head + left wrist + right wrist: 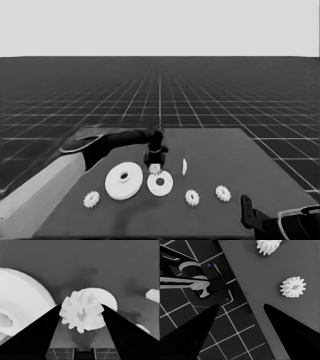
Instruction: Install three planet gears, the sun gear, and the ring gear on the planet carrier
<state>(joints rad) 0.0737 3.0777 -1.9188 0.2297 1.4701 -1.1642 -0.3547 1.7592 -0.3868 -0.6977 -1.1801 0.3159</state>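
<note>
Your left arm (pixel 75 160): pale grey boxy segment filling lower corner, turning to rounded black link, then slim black wrist with thin pale ring near tip. Your left gripper (pixel 81 315): two long black fingers (pixel 37 332), smooth, matte, tapering to points; dark floor with pale grid lines visible between their bases. Your right arm (pixel 270 220): black bracket-like block, thin pale outline along edge. Your right gripper (pixel 241 306): same pointed black wedges, no markings visible.
</note>
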